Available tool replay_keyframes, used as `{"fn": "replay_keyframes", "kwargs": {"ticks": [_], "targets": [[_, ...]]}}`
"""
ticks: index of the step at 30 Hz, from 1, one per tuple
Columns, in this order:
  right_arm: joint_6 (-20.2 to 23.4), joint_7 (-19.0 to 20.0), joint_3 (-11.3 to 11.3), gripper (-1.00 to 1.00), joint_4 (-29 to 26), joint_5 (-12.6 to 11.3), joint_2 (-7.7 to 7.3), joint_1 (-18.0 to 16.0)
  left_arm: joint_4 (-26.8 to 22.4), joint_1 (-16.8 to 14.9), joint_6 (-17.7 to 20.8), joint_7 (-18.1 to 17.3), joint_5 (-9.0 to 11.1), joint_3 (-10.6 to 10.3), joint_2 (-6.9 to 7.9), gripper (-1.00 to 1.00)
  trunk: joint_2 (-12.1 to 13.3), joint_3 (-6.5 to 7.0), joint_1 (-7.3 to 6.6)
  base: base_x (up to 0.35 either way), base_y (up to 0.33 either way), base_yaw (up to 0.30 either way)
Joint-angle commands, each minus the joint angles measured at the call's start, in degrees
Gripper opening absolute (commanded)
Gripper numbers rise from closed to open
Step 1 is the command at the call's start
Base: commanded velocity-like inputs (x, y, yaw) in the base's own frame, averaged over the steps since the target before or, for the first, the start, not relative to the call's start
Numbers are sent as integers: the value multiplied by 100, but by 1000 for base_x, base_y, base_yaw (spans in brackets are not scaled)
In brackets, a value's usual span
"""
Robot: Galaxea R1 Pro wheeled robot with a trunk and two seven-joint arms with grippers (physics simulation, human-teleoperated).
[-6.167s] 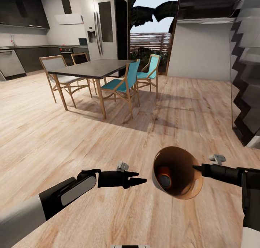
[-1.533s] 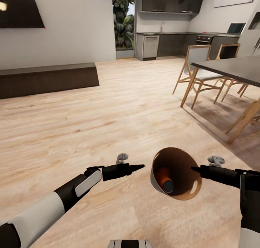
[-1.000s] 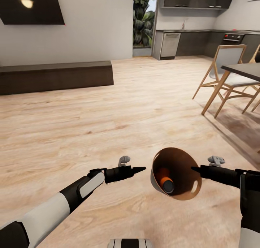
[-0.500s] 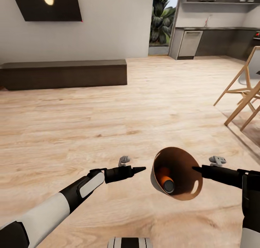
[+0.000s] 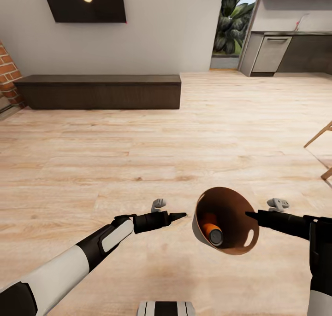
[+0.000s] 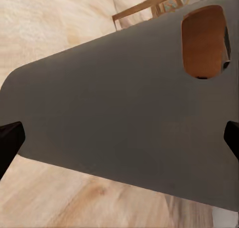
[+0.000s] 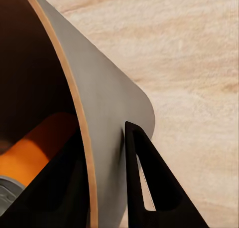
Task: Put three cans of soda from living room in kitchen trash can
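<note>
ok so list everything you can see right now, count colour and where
trash can: one, coppery brown inside and grey outside, tilted with its mouth toward the camera, its rim pinched by the right gripper
soda can: one, orange with a silver top, lying inside the trash can
low bench: one, dark brown, against the far wall
wall panel: one, black, above the bench
brick wall: one, red, far left
cabinets: dark with a grey front panel, far right
chair legs: wooden, at the right edge
floor: pale wood
left gripper: one, black, beside the trash can, jaws open
right gripper: one, black, jaws shut on the rim
</note>
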Motion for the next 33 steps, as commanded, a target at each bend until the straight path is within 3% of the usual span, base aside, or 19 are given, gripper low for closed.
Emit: {"fn": "replay_keyframes", "kwargs": {"ticks": [1,7,33], "targets": [[54,21,2,-100,-8,-64,-11,-1,-1,0,1,-2,0,0,0,100,0,-6,-1,336,0,220],[54,28,17,-100,-24,-78,-120,19,-3,0,1,-9,0,9,0,100,0,-43,-1,336,0,220],[38,184,38,-100,-24,-89,-109,34,6,0,-96,-44,-40,16,42,100,0,-204,-1,336,0,218]]}}
